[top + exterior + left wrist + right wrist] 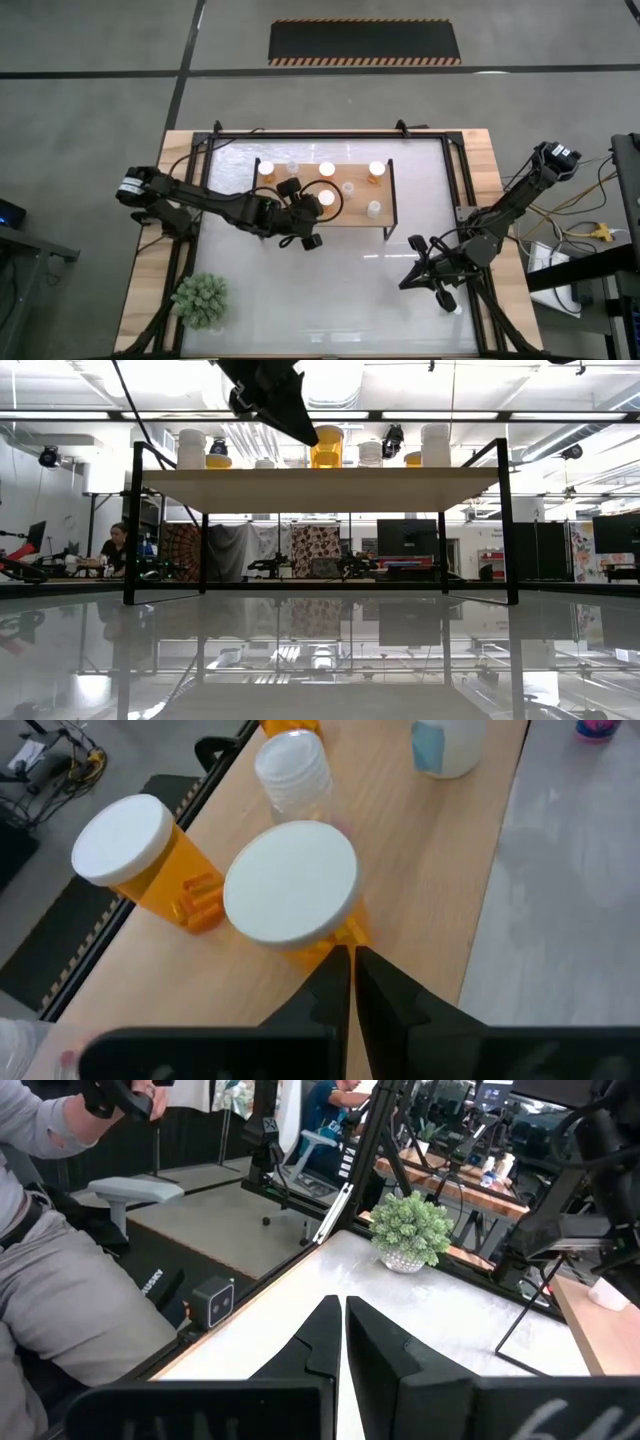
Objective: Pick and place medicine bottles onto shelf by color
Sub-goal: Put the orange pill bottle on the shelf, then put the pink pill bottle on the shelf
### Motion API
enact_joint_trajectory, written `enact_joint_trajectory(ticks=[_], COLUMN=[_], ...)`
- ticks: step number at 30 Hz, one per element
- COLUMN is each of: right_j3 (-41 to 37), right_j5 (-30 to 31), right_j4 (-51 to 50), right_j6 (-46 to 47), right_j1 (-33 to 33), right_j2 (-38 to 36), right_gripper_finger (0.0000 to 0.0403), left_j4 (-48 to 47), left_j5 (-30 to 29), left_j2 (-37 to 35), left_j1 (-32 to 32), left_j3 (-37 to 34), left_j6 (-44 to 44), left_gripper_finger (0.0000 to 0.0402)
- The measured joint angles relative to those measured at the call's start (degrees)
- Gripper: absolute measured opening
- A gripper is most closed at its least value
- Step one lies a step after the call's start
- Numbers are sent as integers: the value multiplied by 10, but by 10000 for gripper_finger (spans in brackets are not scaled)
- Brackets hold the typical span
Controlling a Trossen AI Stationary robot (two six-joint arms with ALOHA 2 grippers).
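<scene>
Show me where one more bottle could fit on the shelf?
The shelf looks bare along its near edge, between the left gripper and the white bottle. The far edge is crowded with bottles, and the left gripper sits shut beside an orange bottle.

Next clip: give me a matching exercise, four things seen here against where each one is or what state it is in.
Things:
1. left end effector
2. right end effector
3. plant
4. shelf

Places or states:
A. near-left corner of the table
B. shut, over bare tabletop on the right
C. shut, over the shelf by an orange bottle
D. carries the capped bottles

Pairs: 1-C, 2-B, 3-A, 4-D
</scene>
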Motion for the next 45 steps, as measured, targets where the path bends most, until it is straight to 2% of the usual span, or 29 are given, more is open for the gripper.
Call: enact_joint_trajectory(ticks=[10, 18, 23, 28, 33, 36, 40, 45], right_j3=[0, 0, 0, 0, 21, 70, 155, 253], right_j5=[0, 0, 0, 0, 25, 44, 61, 74], right_j4=[-1, -1, -1, -2, -9, -80, -249, -486], right_j6=[0, 22, 47, 80, 168, 221, 312, 510], right_j1=[0, 0, 0, 0, 0, 0, 0, 0], right_j2=[0, 0, 0, 1, 2, 1, 7, 17], right_gripper_finger=[13, 13, 13, 13, 13, 13, 13, 13], left_j4=[12, 25, 54, 90, 115, 100, 89, 88], left_j5=[0, 2, 3, 3, 6, -9, -14, -13], left_j2=[1, -5, -13, -16, -16, -33, -73, -127], left_j1=[2, -48, -119, -206, -263, -267, -261, -260], left_j3=[0, 31, 58, 56, 53, 49, 37, 8], left_j6=[-1, 7, 93, 223, 316, 336, 365, 394], left_gripper_finger=[1, 1, 1, 1, 1, 1, 1, 1])
